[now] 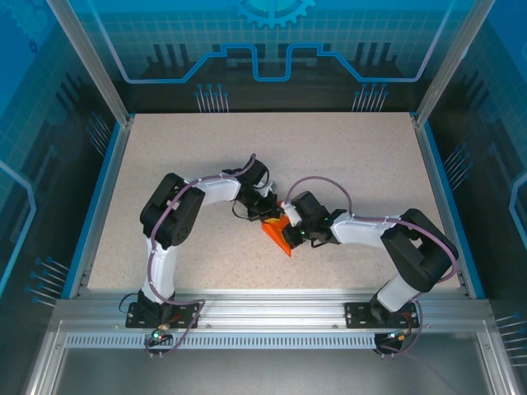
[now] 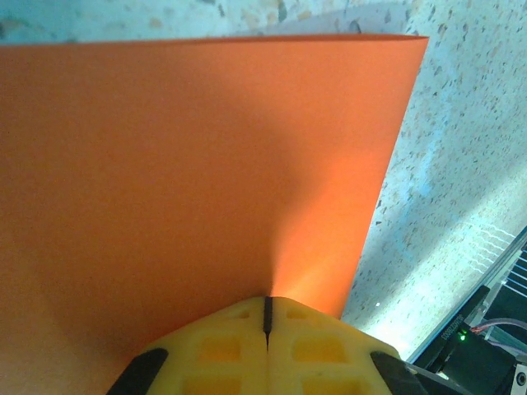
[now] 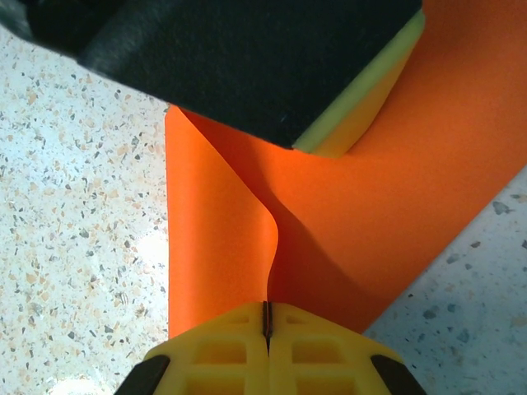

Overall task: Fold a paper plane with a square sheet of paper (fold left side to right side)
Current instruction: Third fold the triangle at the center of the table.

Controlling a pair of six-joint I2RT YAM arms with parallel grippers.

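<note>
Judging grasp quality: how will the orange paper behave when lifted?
Probably floppy: the orange paper bows into a soft curve between the left gripper and right gripper, both shut on it. Likely very light and easily creased, being so thin.

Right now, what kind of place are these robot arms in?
Probably a robot lab test booth: blue printed panels wall in a speckled table, and a left arm and right arm are bolted to a metal rail at its edge.
</note>
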